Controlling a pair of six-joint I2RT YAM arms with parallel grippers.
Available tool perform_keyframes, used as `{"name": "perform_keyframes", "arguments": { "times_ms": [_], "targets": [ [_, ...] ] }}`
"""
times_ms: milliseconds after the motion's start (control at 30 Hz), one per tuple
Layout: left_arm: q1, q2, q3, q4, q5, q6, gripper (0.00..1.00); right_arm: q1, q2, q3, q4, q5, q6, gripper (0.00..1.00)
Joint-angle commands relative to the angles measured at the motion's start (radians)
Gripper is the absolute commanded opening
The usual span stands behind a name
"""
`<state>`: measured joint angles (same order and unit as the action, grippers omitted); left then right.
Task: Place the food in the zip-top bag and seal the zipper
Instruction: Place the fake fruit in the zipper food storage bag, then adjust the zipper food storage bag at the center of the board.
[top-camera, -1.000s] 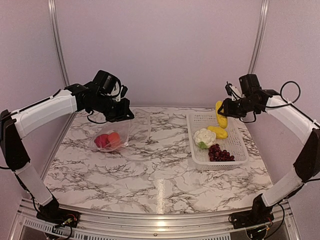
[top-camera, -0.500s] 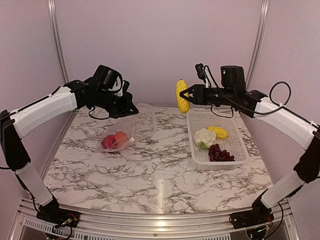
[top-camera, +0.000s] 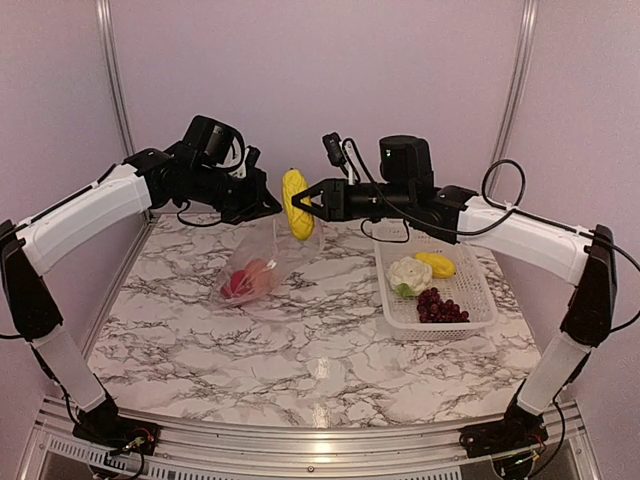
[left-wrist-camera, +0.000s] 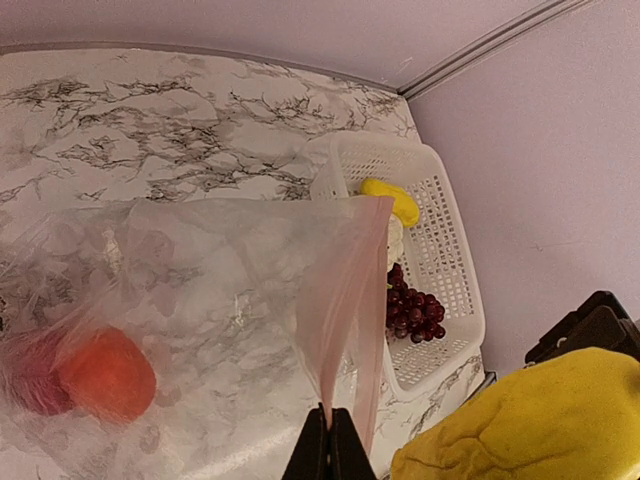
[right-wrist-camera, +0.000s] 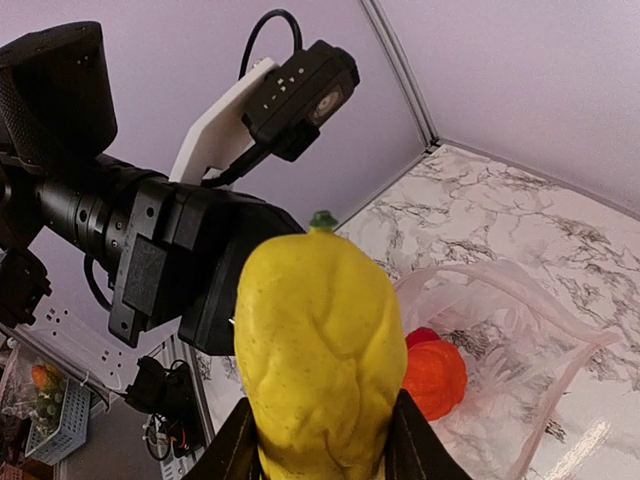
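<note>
The left gripper (left-wrist-camera: 328, 452) is pinched shut on the mouth edge of the zip-top bag (left-wrist-camera: 230, 290), holding it up. A red pepper (left-wrist-camera: 25, 372) and an orange fruit (left-wrist-camera: 105, 372) lie inside. The right gripper (top-camera: 306, 200) clamps a yellow piece (top-camera: 296, 204) just above the bag's open mouth. The cauliflower (top-camera: 408, 273) and the grapes (top-camera: 440, 305) sit in the white basket (top-camera: 482, 300).

Marble table (top-camera: 300, 350) — 1 white basket (top-camera: 470, 280)
</note>
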<state>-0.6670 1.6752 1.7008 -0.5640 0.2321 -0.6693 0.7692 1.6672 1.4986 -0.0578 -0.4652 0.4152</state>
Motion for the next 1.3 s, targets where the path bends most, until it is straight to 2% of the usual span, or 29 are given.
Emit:
{"name": "perform_keyframes", "arguments": {
  "times_ms": [0, 200, 333, 400, 500, 567, 900, 1133, 1267],
  "targets": [
    [-0.005, -0.02, 0.022, -0.044, 0.013, 0.004, 0.0, 0.009, 0.038, 0.059, 0.048, 0.013, 0.012, 0.05],
    [-0.005, -0.041, 0.014, -0.052, 0.008, 0.006, 0.0, 0.011, 0.061, 0.052, 0.049, 0.038, 0.02, 0.1],
    [-0.004, -0.046, 0.017, -0.067, -0.001, 0.013, 0.0, 0.018, 0.062, 0.034, 0.034, 0.06, 0.024, 0.18],
    [-0.003, -0.048, 0.016, -0.068, -0.006, 0.016, 0.0, 0.028, 0.062, 0.034, 0.023, 0.071, 0.016, 0.32],
    [-0.003, -0.044, 0.017, -0.069, -0.007, 0.019, 0.0, 0.048, 0.066, 0.056, -0.027, 0.117, -0.006, 0.6],
    [-0.003, -0.038, 0.022, -0.068, -0.008, 0.018, 0.0, 0.053, 0.065, 0.072, -0.053, 0.129, -0.02, 0.65],
    [-0.002, -0.029, 0.018, -0.068, -0.022, 0.03, 0.0, 0.053, -0.011, 0.066, -0.169, 0.125, -0.102, 0.64],
    [-0.003, -0.027, 0.006, -0.064, -0.023, 0.034, 0.0, 0.053, -0.05, 0.007, -0.361, 0.359, -0.046, 0.59],
    [-0.002, -0.029, -0.011, -0.053, -0.021, 0.031, 0.0, 0.053, -0.009, 0.025, -0.419, 0.379, -0.006, 0.59]
  ]
}}
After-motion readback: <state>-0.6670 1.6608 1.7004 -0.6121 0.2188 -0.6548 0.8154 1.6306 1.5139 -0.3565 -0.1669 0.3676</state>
